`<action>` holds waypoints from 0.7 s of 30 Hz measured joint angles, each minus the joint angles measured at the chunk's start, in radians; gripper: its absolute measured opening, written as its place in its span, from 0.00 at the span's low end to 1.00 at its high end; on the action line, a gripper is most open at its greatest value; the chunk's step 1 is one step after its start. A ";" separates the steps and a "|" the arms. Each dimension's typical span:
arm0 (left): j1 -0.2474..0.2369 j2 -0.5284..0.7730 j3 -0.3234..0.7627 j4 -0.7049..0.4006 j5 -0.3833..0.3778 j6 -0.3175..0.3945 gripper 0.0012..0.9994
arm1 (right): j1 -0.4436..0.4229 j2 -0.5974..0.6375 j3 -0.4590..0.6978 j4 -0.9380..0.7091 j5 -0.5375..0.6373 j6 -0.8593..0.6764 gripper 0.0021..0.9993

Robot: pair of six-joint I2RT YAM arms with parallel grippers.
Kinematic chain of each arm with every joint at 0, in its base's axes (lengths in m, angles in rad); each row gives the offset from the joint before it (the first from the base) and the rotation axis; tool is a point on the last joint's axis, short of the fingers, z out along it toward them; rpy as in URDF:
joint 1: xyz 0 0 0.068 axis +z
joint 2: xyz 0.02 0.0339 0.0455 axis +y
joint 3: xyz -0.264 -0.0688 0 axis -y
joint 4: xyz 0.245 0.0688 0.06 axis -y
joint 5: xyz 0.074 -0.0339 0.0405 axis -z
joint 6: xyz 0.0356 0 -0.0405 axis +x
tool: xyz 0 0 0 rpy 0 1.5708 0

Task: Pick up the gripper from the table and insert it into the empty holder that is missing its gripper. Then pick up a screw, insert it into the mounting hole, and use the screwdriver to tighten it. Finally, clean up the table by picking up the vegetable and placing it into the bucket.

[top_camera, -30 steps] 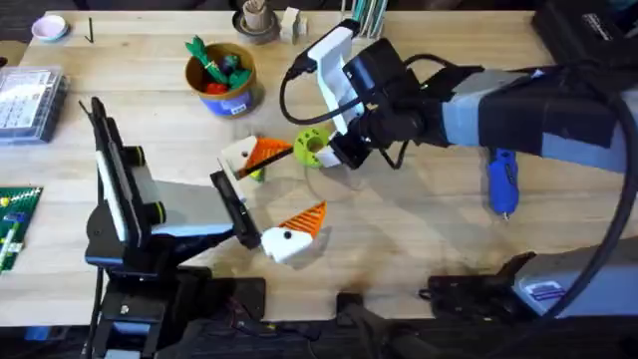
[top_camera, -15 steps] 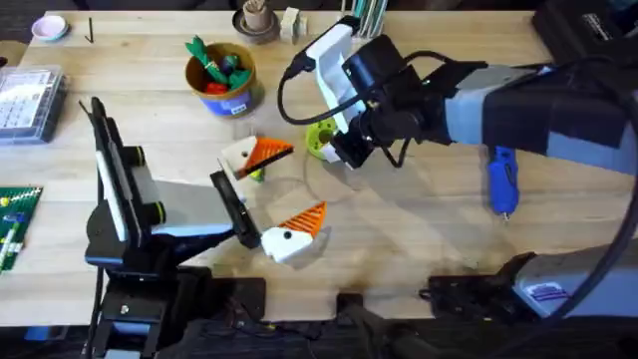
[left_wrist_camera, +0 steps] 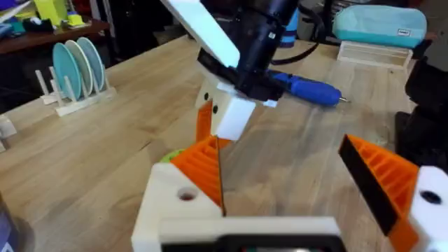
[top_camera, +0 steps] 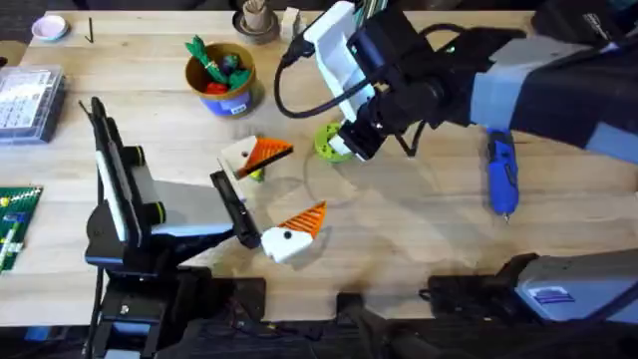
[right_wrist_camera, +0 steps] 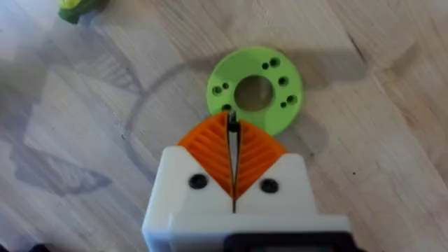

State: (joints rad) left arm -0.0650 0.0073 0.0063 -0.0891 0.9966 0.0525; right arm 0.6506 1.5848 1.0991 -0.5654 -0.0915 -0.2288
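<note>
Blue plastic, with a thin silver tip: the screwdriver [top_camera: 501, 176] lies flat on the wooden table [top_camera: 419, 234], on the right side, with nothing touching it. The right arm passes above the end of it that is farther from the bases and reaches toward the middle of the table.

The right gripper [right_wrist_camera: 231, 131] hangs near the green disc [right_wrist_camera: 280, 108]. In the right wrist view its tips overlap the near rim of the disc, but I cannot tell whether they touch it. Its two orange ribbed pads [right_wrist_camera: 203, 147] are nearly closed, with just a narrow gap and a pale sliver between them. At the top of this gap there is a small dark spot; it is too small to say what it is.

The yellow vegetable [right_wrist_camera: 73, 10] lies on the wood, apart from the disc, just beside the far finger of the left gripper [top_camera: 299, 181]. The left gripper stands spread wide and holds nothing. Each white finger block carries an orange wedge, and bare table shows between them. The vegetable is outside this gap.

The bucket [top_camera: 221, 96] stands upright toward the far left of the table, well apart from both grippers. Red and green toy vegetables are inside it.
</note>
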 joint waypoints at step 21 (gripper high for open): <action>0.000 0.000 0.000 0.000 0.000 0.000 0.99 | 0.097 0.041 0.701 -0.582 0.004 -0.070 0.00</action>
State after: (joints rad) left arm -0.0650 0.0071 0.0063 -0.0891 0.9962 0.0521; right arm 0.7478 1.6260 1.7997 -1.1472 -0.0875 -0.2989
